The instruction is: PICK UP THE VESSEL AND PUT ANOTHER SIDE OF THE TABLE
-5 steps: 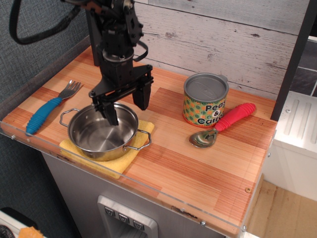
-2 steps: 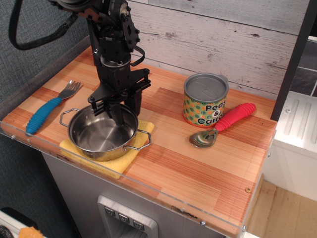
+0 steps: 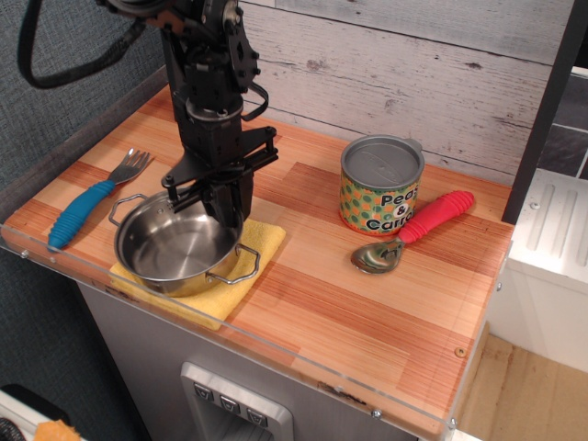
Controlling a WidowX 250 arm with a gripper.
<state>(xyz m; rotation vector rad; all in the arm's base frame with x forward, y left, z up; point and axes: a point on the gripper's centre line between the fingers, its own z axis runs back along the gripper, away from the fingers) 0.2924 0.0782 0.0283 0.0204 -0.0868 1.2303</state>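
The vessel [image 3: 175, 253], a shallow shiny steel pot with two wire loop handles, is at the front left of the table [image 3: 367, 317]. It rests on or just above a yellow cloth [image 3: 265, 239], tipped slightly. My black gripper [image 3: 220, 204] comes straight down onto the pot's far right rim. Its fingers are closed on that rim, one inside the pot and one outside.
A fork with a blue handle [image 3: 84, 209] lies left of the pot. A green-and-orange dotted tin can [image 3: 380, 186] stands at the back right, with a red-handled spoon [image 3: 418, 230] beside it. A clear acrylic rim [image 3: 230, 333] runs along the front edge. A white plank wall is behind.
The gripper's fingers went from wide open above the pot to closed on its far rim. The pot has since shifted a little to the left and forward on the cloth.
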